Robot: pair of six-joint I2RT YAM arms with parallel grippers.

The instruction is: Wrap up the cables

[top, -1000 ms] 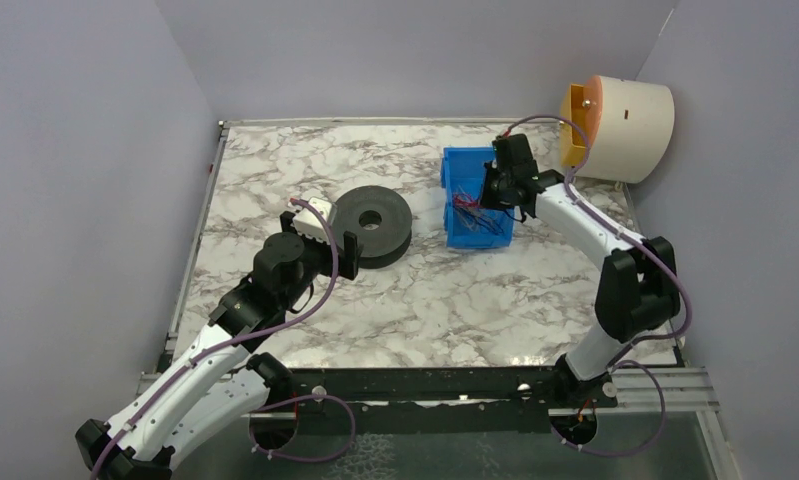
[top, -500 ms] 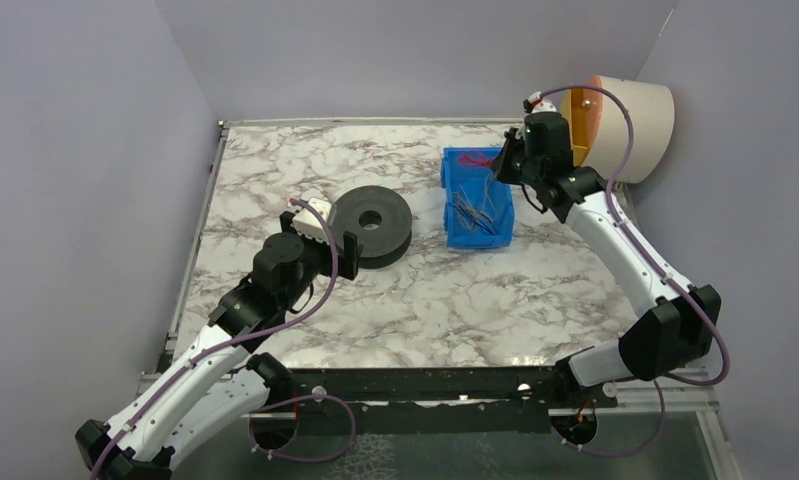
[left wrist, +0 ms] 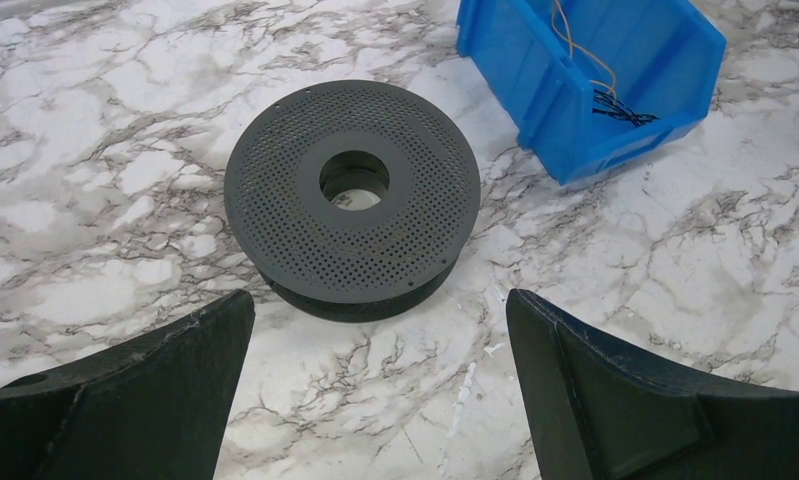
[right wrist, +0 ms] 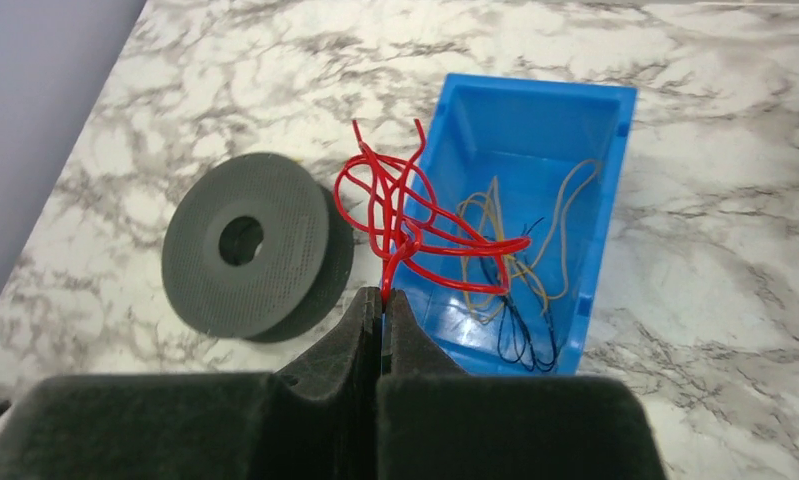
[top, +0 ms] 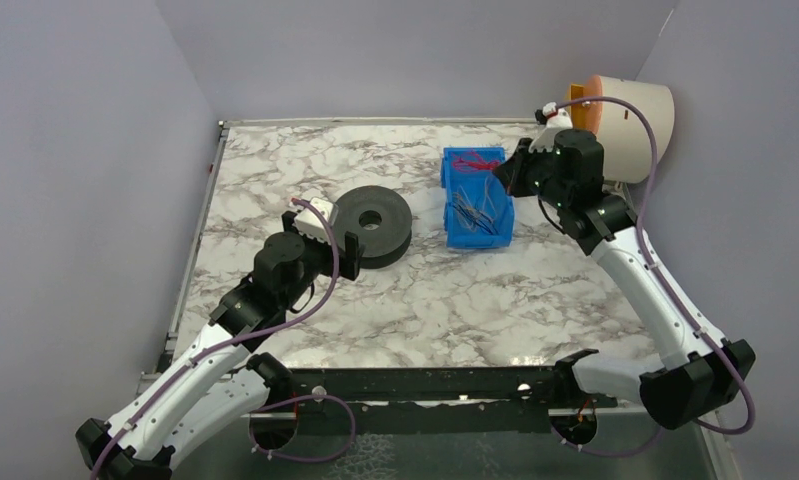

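Note:
My right gripper point(right wrist: 382, 297) is shut on a tangled red cable point(right wrist: 395, 215) and holds it in the air above the blue bin point(right wrist: 535, 100). In the top view the gripper point(top: 510, 172) is at the bin's back right corner, with the red cable point(top: 472, 160) over the bin point(top: 448, 195). Yellow-orange cables point(right wrist: 550, 250) and thin dark ones lie inside the bin. The black perforated spool point(top: 372, 225) lies flat left of the bin. My left gripper point(left wrist: 378, 305) is open and empty, just short of the spool point(left wrist: 352, 195).
A beige drum on an orange holder point(top: 630, 125) hangs on the right wall behind the right arm. Grey walls close in the marble table point(top: 275, 170) on three sides. The bin also shows in the left wrist view point(left wrist: 555, 110).
My right gripper has risen out of the bin and drawn back to the right with the red cable in it. The left arm has not moved.

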